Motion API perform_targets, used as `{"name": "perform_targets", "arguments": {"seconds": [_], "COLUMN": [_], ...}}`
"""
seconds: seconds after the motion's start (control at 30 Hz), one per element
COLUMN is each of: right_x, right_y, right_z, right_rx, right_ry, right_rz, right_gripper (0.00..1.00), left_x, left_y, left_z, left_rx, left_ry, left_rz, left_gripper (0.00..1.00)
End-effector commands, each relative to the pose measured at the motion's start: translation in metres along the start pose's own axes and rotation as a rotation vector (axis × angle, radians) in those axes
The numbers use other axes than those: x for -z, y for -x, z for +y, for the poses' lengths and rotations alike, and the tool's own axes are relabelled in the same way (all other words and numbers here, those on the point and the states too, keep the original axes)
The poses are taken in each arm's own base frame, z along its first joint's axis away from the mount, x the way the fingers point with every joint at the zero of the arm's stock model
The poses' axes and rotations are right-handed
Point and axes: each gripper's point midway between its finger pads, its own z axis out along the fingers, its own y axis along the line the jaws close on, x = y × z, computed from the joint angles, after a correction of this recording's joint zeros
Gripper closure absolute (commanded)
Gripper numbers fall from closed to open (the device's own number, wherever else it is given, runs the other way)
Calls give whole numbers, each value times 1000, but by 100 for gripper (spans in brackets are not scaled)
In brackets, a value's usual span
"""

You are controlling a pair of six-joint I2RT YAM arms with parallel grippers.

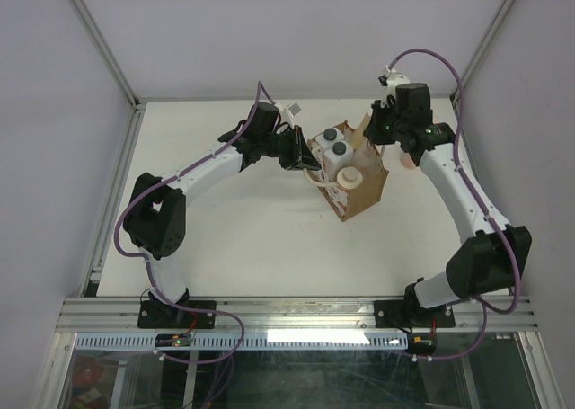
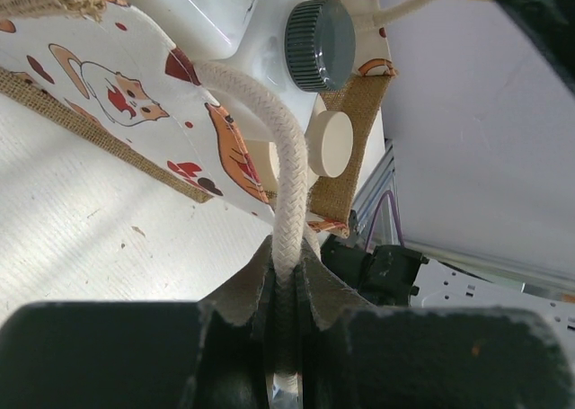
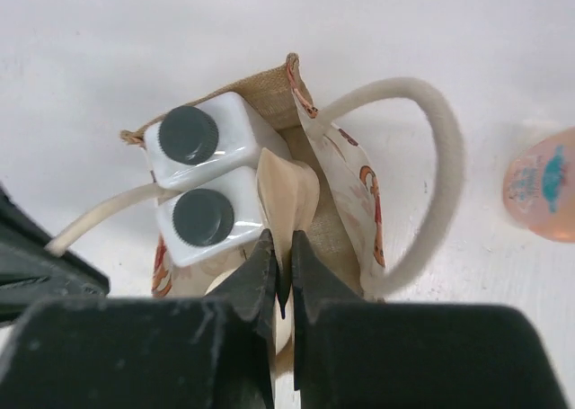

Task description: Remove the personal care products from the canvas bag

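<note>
**Left gripper on the bag, right on a tube, three bottles still inside**

The left gripper (image 2: 286,279) is clamped tight on the cream loop handle (image 2: 269,130) of the canvas bag (image 1: 364,193). The right gripper (image 3: 283,265) has its fingers pinched almost together on the flat end of a pale tube from the bag. Two white bottles (image 3: 211,180) with dark caps sit side by side inside, with the cream bottle (image 2: 331,144) next to them. The peach bottle (image 3: 544,189) lies out on the table (image 1: 252,238), just beside the bag.

White table (image 1: 252,247) — canvas bag (image 1: 364,193) on it, toward far side; peach-orange bottle (image 3: 544,193) lying apart, right.
</note>
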Motion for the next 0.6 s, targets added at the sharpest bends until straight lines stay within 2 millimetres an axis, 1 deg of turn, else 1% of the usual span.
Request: {"name": "perform_targets", "arguments": {"seconds": [0.0, 0.1, 0.2, 0.23, 0.3, 0.43, 0.5, 0.57], "right_x": [64, 94, 126, 133, 144, 163, 171, 174], "right_y": [40, 36, 34, 31, 24, 12, 9, 5], "right_z": [6, 1, 1, 0, -7, -33, -41, -55], "right_rx": [10, 5, -16, -23, -33, -68, -83, -106], "right_ry": [-32, -66, -77, -86, -129, -273, -325, -404], "right_rz": [-168, -210, -260, -265, -269, -293, -313, -324], "right_gripper": [100, 100, 100, 100, 100, 100, 100, 100], "left_x": [3, 4, 4, 4, 4, 5, 6, 7], "left_y": [12, 12, 11, 10, 10, 9, 7, 7], "left_z": [-20, -20, -20, -21, -22, -22, -22, -21], "left_rx": [-45, -43, -43, -45, -46, -48, -49, -51], "left_ry": [-66, -71, -77, -80, -82, -84, -84, -83], "left_rz": [-29, -32, -32, -31, -31, -29, -29, -29], "left_gripper": [96, 94, 94, 94, 94, 93, 92, 92]}}
